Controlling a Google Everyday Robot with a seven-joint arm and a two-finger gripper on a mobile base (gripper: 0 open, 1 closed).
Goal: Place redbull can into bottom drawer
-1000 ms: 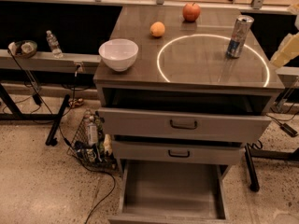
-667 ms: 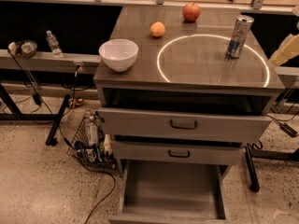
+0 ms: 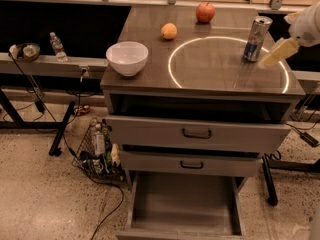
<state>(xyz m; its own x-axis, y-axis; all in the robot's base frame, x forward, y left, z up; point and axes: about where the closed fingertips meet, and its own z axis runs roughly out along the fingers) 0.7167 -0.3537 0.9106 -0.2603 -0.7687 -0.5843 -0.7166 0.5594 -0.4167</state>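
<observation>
The drawer (image 3: pixel 184 204) stands pulled open below the counter's (image 3: pixel 150 81) front edge. Toward the far right corner the can (image 3: pixel 256 39) stands upright, its long axis vertical. The end effector (image 3: pixel 276 54) hovers just right of it at the right edge, angled down-left; whether it is open or closed I cannot tell. Since the earlier frame it has moved leftward toward the can, which has not shifted.

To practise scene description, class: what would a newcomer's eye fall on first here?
The bright ring glowing on the cabinet top, with the can standing upright at its right rim. The gripper hangs just right of the can, near the picture's right edge. Below, the bottom drawer stands pulled open, and a white bowl sits at the top's left front.
</observation>
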